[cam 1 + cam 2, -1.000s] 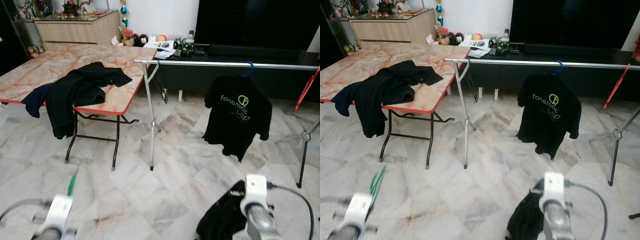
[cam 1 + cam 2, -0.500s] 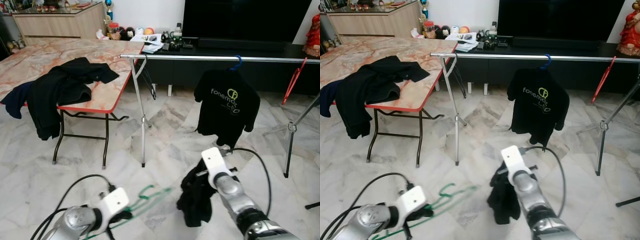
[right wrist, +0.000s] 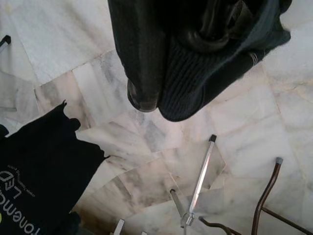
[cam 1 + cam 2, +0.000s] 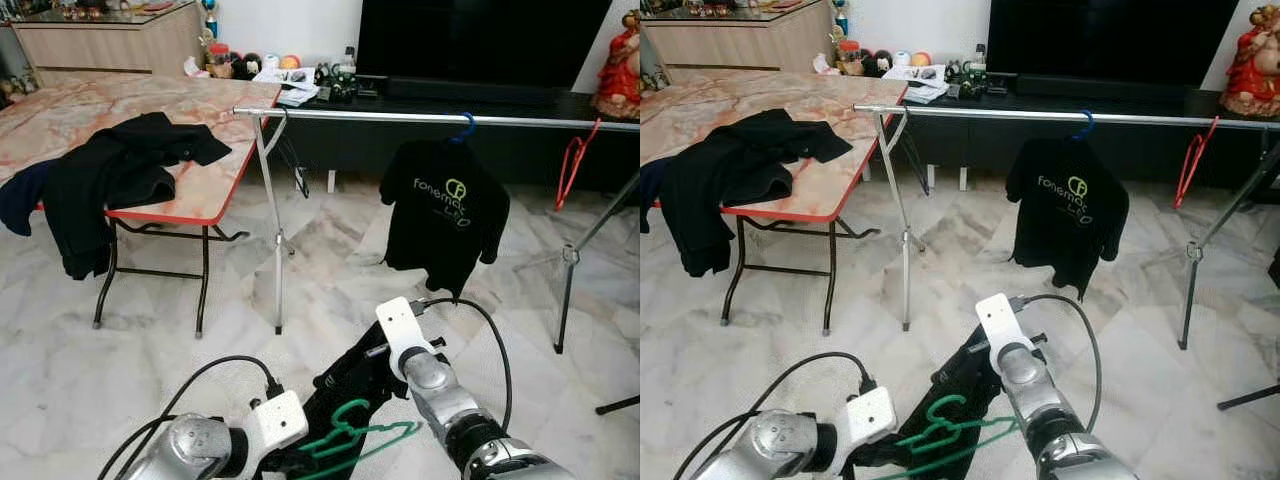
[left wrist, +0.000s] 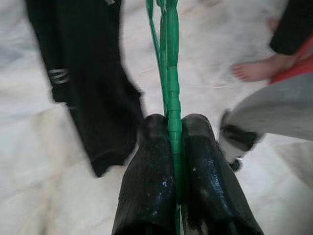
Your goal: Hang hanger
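Note:
My left gripper [image 5: 173, 132] is shut on a green plastic hanger [image 4: 352, 436], low in front of me. The hanger's hook [image 4: 943, 408] is in front of a black garment [image 4: 345, 385]. That garment hangs from my right gripper [image 4: 374, 366], which is shut on it, with its fingers [image 3: 142, 83] partly wrapped in the cloth [image 3: 205, 68]. Ahead stands a long silver clothes rail [image 4: 400, 116] on tripod legs. A black printed T-shirt [image 4: 445, 210] hangs from it on a blue hanger [image 4: 463, 127].
A red hanger [image 4: 570, 165] hangs at the rail's right end. A folding table [image 4: 210, 120] at the left holds dark clothes [image 4: 110, 170]. A low black TV cabinet [image 4: 480, 100] runs behind the rail. A person's bare foot [image 5: 252, 71] is on the marble floor near my left gripper.
The view has shifted. Both arms have come up and inward: the green hanger is now near the black garment held by my right gripper.

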Robot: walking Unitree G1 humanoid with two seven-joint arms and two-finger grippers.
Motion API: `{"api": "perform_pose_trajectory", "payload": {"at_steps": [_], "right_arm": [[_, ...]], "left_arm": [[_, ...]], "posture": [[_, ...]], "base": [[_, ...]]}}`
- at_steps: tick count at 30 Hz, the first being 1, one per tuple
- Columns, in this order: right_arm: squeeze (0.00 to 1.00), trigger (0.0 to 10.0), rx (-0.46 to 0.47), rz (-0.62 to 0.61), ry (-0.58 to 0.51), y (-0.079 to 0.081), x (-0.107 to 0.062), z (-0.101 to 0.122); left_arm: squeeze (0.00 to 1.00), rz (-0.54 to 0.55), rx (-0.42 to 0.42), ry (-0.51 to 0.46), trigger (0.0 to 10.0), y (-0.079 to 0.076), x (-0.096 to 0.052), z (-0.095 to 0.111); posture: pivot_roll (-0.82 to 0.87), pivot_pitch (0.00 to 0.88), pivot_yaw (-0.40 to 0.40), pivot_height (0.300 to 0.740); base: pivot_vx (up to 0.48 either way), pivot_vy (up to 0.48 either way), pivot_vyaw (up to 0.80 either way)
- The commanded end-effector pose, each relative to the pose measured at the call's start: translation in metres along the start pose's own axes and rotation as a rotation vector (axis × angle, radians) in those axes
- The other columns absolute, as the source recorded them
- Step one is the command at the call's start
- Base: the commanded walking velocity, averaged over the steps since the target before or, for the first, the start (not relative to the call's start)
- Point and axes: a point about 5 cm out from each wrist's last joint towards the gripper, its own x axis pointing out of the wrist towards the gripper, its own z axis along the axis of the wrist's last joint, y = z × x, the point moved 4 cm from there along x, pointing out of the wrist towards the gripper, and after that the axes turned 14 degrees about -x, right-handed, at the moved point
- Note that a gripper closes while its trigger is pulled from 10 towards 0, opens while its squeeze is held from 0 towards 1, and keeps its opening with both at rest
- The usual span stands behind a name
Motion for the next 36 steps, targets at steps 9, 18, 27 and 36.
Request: {"api": "perform_pose_trajectory", "payload": {"at_steps": [9,18,27,36], "right_arm": [[0.00,10.0,0.006,-0.016,-0.032,-0.009,0.002,0.014],[0.00,10.0,0.041,-0.015,-0.035,-0.008,0.002,0.014],[0.00,10.0,0.087,-0.012,-0.035,-0.007,0.003,0.018],[0.00,10.0,0.087,-0.050,-0.019,-0.009,0.003,0.018]], "left_arm": [[0.00,0.058,0.028,0.077,10.0,0.005,-0.005,-0.007],[0.00,0.125,0.002,0.021,10.0,0.015,-0.004,0.003],[0.00,0.314,-0.023,-0.113,10.0,0.039,-0.004,0.028],[0.00,0.402,-0.049,-0.212,10.0,0.051,-0.010,0.044]], "posture": [[0.21,0.000,-0.069,0.740],[0.20,0.000,-0.072,0.740],[0.20,0.000,-0.071,0.740],[0.21,0.000,-0.077,0.740]], "base": [[0.000,0.000,0.00],[0.000,0.000,0.00],[0.000,0.000,0.00],[0.000,0.000,0.00]]}}
